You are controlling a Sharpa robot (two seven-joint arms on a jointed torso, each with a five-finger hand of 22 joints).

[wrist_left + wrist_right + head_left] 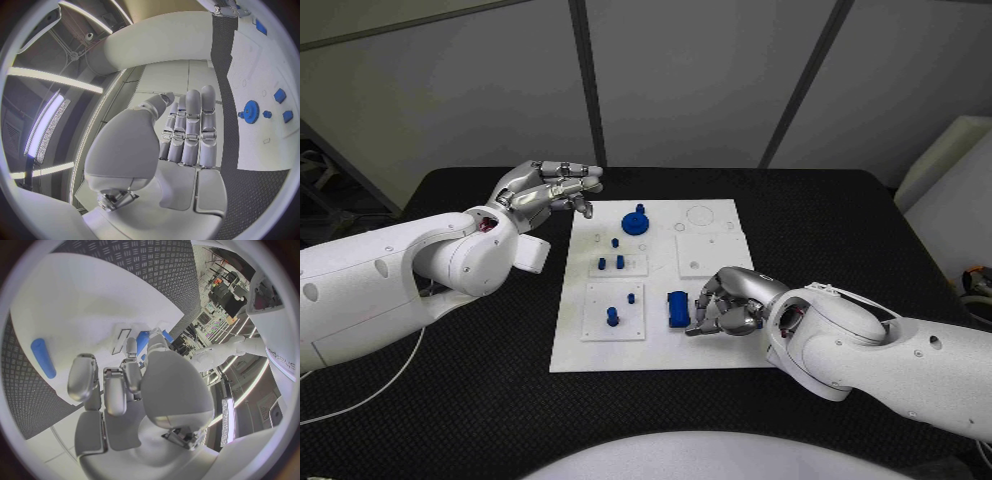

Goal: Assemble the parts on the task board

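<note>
A blue block (676, 309) is touched, perhaps pinched, by the curled right hand (728, 305) on the task board (661, 355); the grasp is unclear.

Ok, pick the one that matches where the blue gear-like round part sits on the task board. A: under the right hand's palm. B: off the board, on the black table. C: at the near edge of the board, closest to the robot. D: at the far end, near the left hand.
D: in the head view the blue round part lies at the far end of the task board, close to the left hand, well away from the right hand.
</note>
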